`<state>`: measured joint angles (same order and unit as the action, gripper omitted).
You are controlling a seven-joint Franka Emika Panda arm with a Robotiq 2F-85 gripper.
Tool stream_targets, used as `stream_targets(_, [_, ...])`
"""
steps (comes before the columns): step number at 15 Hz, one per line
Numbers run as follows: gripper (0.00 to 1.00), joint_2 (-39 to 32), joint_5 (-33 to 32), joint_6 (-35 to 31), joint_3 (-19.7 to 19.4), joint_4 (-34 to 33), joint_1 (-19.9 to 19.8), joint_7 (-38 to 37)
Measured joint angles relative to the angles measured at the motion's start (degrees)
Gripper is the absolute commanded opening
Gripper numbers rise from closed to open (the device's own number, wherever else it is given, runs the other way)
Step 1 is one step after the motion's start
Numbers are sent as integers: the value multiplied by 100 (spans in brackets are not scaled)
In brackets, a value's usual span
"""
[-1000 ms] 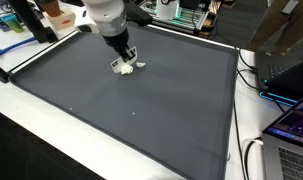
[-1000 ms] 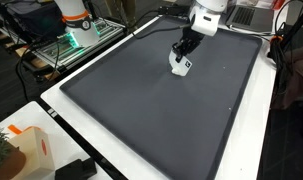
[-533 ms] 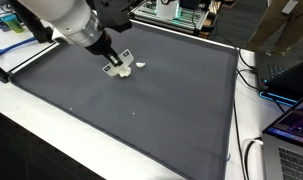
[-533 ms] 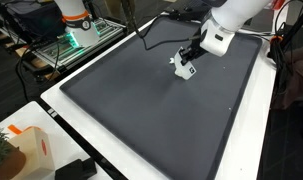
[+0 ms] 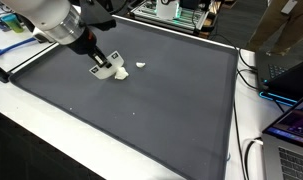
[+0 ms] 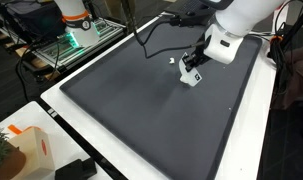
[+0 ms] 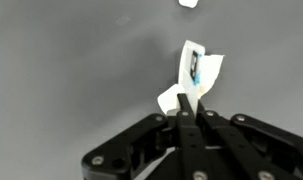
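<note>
My gripper (image 5: 104, 68) is shut on a small white packet (image 5: 117, 72) with a blue mark, holding it just over the dark grey mat (image 5: 176, 105). In the wrist view the packet (image 7: 195, 72) sticks up from between the closed fingertips of the gripper (image 7: 188, 108). In an exterior view the gripper (image 6: 193, 70) holds the packet (image 6: 191, 78) near the far side of the mat (image 6: 141, 110). A tiny white scrap (image 5: 141, 66) lies on the mat beside the packet, apart from it, and shows as a scrap (image 6: 172, 60) and scrap (image 7: 188, 4) in the other views too.
The mat lies on a white table (image 5: 51, 150). Laptops (image 5: 291, 130) and cables sit at one side. An orange-and-white box (image 6: 26, 150) stands at a near corner, and a green-lit device (image 6: 76, 38) beyond the mat's edge.
The arm has shifted a little way over the mat with the white packet in its grip, away from the tiny scrap, which stays where it lay.
</note>
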<state>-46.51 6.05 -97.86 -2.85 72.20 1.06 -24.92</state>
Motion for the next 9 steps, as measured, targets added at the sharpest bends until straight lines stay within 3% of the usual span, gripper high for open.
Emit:
stream_targets(4, [1, 298, -31, -203, 1, 583, 57, 341])
stream_targets(9, [1, 981, -19, -267, 62, 1810, 80, 773])
